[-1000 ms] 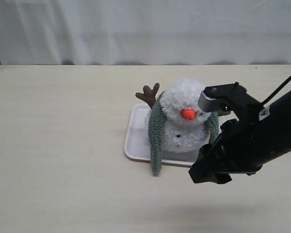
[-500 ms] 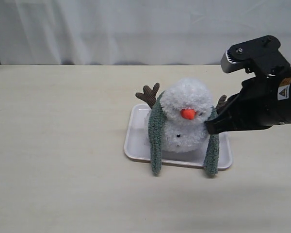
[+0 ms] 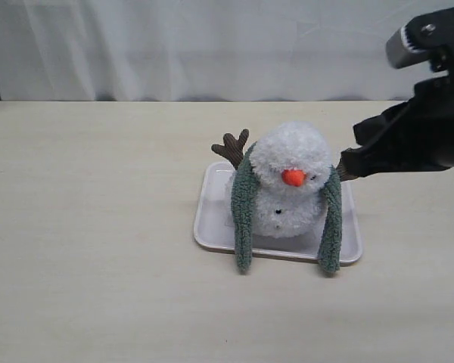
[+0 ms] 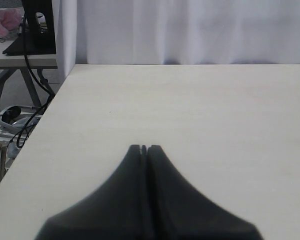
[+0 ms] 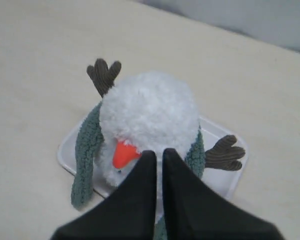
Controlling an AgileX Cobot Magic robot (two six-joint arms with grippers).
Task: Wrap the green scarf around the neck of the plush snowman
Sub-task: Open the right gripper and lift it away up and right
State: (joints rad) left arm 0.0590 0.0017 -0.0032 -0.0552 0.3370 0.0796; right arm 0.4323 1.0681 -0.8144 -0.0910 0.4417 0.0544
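1 container out on the pale wooden table (image 3: 98, 227): a flat white rectangular tray (image 3: 210, 219). In it sits 1 fluffy white two-ball plush snowman (image 3: 287, 155), upright and facing the exterior camera.

The long fuzzy sage-green scarf (image 3: 243, 215) lies draped around the back of the snowman's neck (image 3: 276, 190). Its 2 ends hang down the front, apart, 1 on each side of the body. From the snowman, one end drops toward 7 o'clock and the other toward 5 o'clock. Both spill over the tray's near rim onto the table.

Now the tally: 1 tray, 1 snowman, 1 scarf, 1 orange cone nose (image 3: 293, 178) and 2 brown corduroy twig arms (image 5: 104, 74), sticking out at 10 o'clock and 3 o'clock.

There are 2 grippers. The black right gripper (image 3: 346, 162) hangs at the snowman's 3 o'clock, its tip just beside that twig arm, though I cannot tell if it touches. Its fingers are drawn together on nothing. The black left gripper (image 4: 144, 148) shows only in its own wrist view, fingers pressed together over bare table, carrying nothing.
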